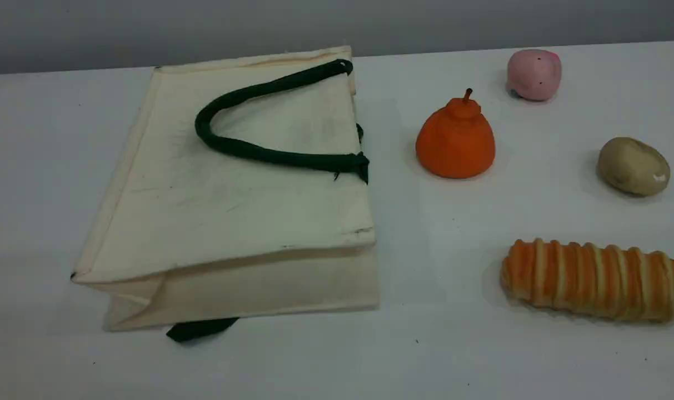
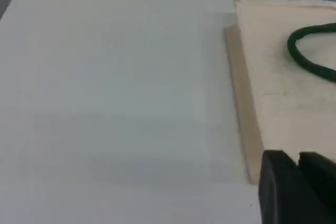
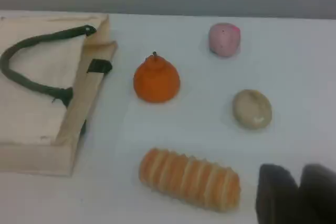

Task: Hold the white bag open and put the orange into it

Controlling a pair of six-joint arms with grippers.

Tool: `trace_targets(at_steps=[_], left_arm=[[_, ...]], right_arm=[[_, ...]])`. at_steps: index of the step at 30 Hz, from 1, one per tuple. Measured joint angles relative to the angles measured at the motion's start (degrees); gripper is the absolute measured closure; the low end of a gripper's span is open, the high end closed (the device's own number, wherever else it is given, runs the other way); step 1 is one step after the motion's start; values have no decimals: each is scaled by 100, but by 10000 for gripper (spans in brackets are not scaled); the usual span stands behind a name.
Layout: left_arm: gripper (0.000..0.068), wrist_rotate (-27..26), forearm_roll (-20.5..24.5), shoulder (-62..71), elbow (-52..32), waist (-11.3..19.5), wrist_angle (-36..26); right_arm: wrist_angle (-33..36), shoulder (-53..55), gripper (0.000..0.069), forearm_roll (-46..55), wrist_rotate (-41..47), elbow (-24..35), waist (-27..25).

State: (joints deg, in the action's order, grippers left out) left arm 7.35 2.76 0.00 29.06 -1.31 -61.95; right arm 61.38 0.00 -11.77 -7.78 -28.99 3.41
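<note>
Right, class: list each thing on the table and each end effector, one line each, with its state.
white bag: lying flat on its side, collapsed, upper handle resting on it
orange: upright, stem up, untouched
pink ball: resting, untouched
potato: resting, untouched
bread loaf: lying flat
left end effector: nearly shut, empty
right end effector: nearly shut, empty

One bag (image 1: 231, 189) (four foods (image 1: 595, 279))

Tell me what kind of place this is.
Probably a lab bench for robot practice: a bare white table against a plain grey wall, a flattened cream canvas tote bag, and toy foods like the orange pear-shaped fruit and striped bread loaf.
</note>
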Motion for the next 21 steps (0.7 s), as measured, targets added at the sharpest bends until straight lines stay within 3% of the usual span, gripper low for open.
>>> trace_targets(at_steps=[21], left_arm=[[585,18,0,0,0,0,0]], right_arm=[[0,0,581,-6,0,0,0]])
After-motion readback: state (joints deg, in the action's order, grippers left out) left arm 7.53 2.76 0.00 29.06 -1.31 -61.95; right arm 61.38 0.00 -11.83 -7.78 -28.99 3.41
